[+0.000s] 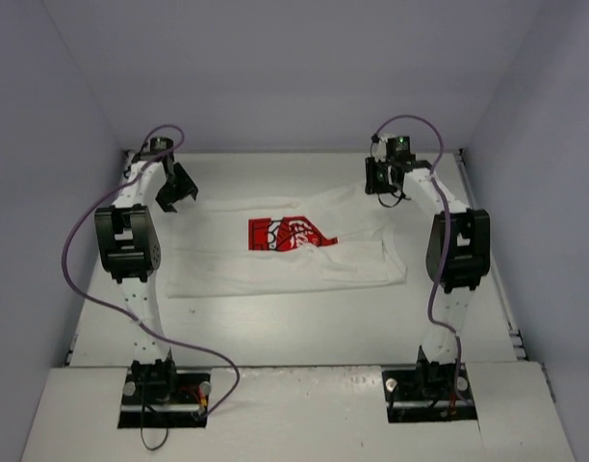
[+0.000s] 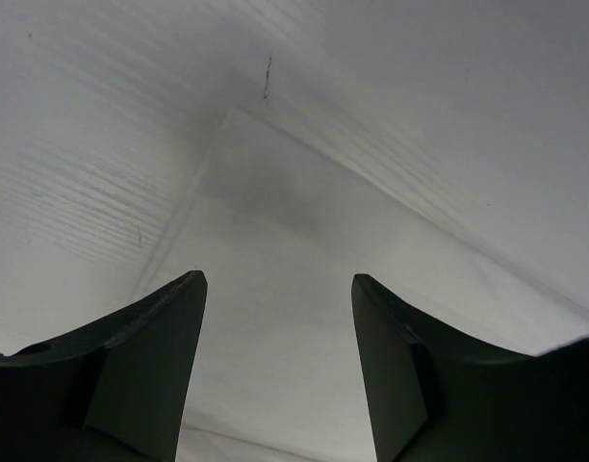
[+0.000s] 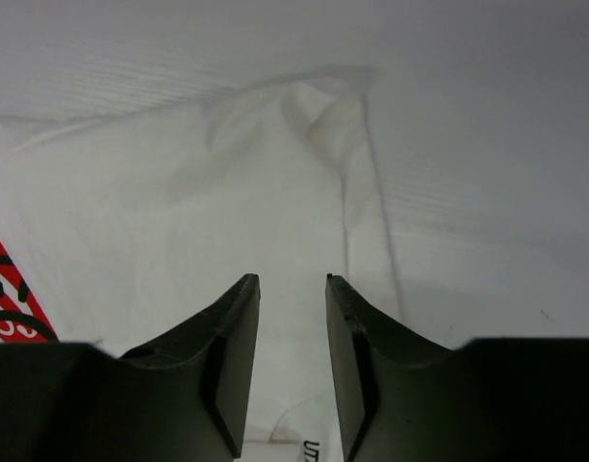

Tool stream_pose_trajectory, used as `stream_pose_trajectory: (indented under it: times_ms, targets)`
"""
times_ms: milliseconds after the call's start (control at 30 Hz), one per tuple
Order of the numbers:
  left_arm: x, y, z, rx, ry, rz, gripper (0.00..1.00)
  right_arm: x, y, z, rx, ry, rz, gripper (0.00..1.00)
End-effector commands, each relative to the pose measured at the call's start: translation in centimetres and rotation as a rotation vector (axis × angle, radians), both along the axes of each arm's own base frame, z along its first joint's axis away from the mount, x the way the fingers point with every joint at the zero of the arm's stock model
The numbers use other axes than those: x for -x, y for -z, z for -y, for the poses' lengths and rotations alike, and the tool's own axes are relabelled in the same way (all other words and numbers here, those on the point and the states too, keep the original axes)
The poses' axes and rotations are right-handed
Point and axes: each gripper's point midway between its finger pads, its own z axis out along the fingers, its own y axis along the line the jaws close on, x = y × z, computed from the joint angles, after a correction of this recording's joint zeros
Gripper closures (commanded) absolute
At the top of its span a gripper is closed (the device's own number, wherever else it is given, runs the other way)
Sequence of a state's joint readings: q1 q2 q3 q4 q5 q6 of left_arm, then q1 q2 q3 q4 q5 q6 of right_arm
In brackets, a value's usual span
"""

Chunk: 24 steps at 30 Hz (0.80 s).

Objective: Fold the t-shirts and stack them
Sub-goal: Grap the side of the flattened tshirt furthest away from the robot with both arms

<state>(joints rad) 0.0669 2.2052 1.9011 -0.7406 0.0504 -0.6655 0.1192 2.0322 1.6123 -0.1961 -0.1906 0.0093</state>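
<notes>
White short-sleeved cotton t-shirt with a red chest graphic (image 1: 285,252) lies partly folded mid-surface (image 1: 304,327). Right fingers (image 3: 232,366), narrowly apart and empty, hover over its far right corner, probably to pinch it. Left fingers (image 2: 150,366) are wide apart, off the cloth.

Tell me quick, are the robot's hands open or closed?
Left gripper: open wide, holding nothing.
Right gripper: open only a little, holding nothing, above the t-shirt.
</notes>
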Motion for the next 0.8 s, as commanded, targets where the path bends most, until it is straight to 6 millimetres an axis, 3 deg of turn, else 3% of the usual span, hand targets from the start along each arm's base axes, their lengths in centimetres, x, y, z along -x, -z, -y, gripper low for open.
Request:
stream_pose_trajectory:
  times_ms: [0,167,267,533,767]
  targets:
    - [-1.9,-4.1,-0.5,0.001,-0.021,0.109,0.42,-2.4,-1.6,-0.5,-0.005,-0.11,0.084,0.66]
    - [-1.8,-3.0,-0.9,-0.005,-0.02,0.088,0.42,-1.6,0.0,0.2,-0.028,-0.024,0.029,0.65]
    - [-1.5,-2.9,-0.7,-0.001,-0.011,0.081,0.42,0.8,0.9,1.0,-0.004,0.046,-0.013,0.66]
    - [0.0,-4.7,-1.2,-0.041,0.016,0.097,0.42,4.6,3.1,2.8,0.065,0.182,-0.07,0.66]
    - [0.3,-4.9,-1.4,-0.053,0.024,0.1,0.42,4.2,3.7,2.1,0.035,0.167,-0.073,0.69]
